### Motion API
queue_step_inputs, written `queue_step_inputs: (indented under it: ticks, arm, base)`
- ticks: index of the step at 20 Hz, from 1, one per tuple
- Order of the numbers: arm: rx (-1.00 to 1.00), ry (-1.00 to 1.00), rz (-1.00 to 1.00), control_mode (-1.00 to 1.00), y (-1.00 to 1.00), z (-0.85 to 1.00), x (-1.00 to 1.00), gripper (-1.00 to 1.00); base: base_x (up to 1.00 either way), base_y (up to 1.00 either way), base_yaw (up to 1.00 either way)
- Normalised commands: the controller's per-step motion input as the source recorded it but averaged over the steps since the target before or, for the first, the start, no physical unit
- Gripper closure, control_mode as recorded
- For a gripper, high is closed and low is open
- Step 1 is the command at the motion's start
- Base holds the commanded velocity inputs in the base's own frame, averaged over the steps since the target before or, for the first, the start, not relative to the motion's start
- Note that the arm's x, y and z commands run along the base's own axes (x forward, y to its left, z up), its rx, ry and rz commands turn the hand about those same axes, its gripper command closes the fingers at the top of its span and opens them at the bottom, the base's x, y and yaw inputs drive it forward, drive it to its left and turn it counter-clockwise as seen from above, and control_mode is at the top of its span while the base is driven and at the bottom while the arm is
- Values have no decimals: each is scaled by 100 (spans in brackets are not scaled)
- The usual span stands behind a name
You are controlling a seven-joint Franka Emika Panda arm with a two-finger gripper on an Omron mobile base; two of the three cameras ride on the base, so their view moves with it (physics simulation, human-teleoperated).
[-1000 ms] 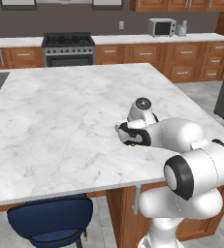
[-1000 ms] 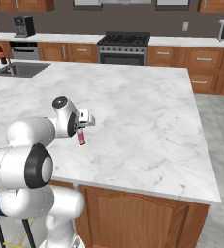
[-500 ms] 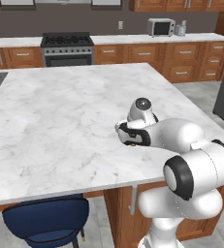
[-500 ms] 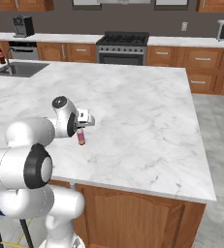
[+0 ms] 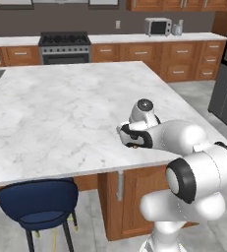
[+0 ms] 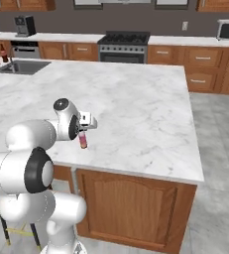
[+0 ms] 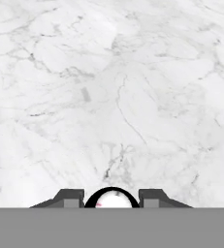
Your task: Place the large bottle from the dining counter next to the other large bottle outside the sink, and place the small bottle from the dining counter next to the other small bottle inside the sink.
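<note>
Your claw (image 6: 82, 133) is clamped shut on the small bottle (image 6: 83, 140), which hangs upright just above the counter (image 6: 136, 99) near its front edge. It looks light, rigid and probably slick, so I'd grip the body below the cap, as you do. Count: one small bottle in hand; two bottles far off beside the sink (image 6: 21, 67).
</note>
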Motion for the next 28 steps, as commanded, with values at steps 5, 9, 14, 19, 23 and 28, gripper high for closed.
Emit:
queue_step_inputs:
  ticks: [5,9,14,19,23,28]
  arm:
    - [0,0,0,100,0,0,0,100]
    - [0,0,0,100,0,0,0,100]
    - [0,0,0,100,0,0,0,100]
    - [0,0,0,100,0,0,0,100]
    - [0,0,0,100,0,0,0,100]
    - [0,0,0,100,0,0,0,100]
  base:
    - [-43,-42,0]
    - [-22,-59,0]
    - [-17,-68,0]
    - [-10,-70,0]
    - [0,-73,0]
    - [0,-77,0]
